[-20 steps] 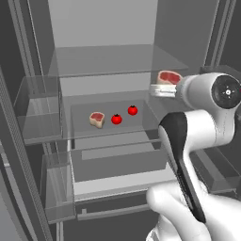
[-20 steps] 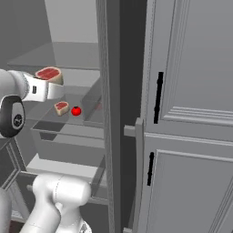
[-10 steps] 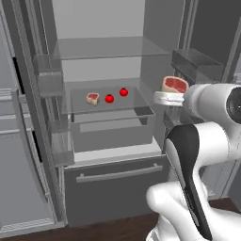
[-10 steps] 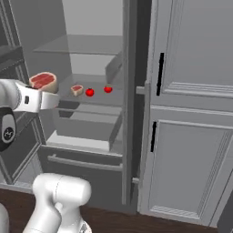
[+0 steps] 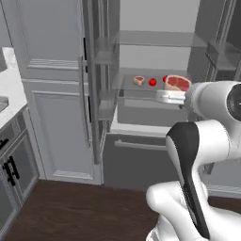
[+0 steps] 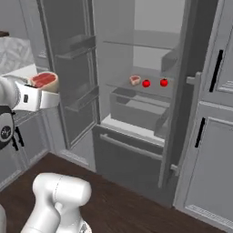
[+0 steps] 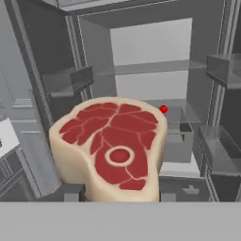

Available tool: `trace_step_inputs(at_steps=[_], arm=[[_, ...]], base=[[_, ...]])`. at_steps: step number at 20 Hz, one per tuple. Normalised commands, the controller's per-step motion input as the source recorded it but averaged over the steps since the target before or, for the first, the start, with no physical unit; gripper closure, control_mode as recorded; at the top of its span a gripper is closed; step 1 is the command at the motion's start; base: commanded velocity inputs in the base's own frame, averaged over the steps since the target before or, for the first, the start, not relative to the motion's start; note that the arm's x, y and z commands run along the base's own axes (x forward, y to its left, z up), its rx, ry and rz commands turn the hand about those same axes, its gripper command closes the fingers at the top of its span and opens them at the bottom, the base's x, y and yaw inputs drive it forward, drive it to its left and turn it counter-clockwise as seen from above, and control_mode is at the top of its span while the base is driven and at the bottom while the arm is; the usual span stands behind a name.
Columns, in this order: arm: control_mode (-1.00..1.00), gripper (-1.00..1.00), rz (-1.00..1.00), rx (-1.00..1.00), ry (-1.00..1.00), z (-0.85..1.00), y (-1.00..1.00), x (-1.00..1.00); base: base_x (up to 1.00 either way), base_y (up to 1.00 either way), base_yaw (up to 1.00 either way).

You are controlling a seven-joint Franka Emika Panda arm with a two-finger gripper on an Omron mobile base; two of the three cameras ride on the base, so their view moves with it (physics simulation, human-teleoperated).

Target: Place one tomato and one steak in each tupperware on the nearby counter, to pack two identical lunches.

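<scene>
**Steak in gripper, outside the fridge**

Gripper [image 6: 45, 91] clamped on a steak [image 6: 44, 81], held in the air before the open fridge [image 6: 136, 54]. Second steak [image 6: 134, 80] and two tomatoes [image 6: 146, 83] sit mid-shelf. Counter [image 5: 9, 94] off left.

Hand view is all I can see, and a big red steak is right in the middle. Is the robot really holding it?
Observer: Yes. In the right base view the gripper is closed on the red raw steak with the pale rim, out in front of the open fridge.
Operator: I see one red ball behind it. Any more food in there?
Observer: The glass fridge shelf holds two round red tomatoes and a smaller raw steak.
Operator: Where's the counter?
Observer: The white marble-veined counter sits at the far left of the left base view, left of the tall grey cabinet doors.
</scene>
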Motion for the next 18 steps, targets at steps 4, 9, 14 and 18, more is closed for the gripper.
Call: trace_step_inputs(at_steps=[4, 9, 14, 18], arm=[[1.00, 1.00, 0.00, 0.00, 0.00, 0.00, 0.00, 0.00], [1.00, 1.00, 0.00, 0.00, 0.00, 0.00, 0.00, 0.00], [1.00, 1.00, 0.00, 0.00, 0.00, 0.00, 0.00, 0.00], [1.00, 1.00, 0.00, 0.00, 0.00, 0.00, 0.00, 0.00]], base=[[-0.17, 0.00, 0.94], [0.58, 0.36, 0.68], [0.84, 0.60, 0.46], [1.00, 0.23, 0.20]])
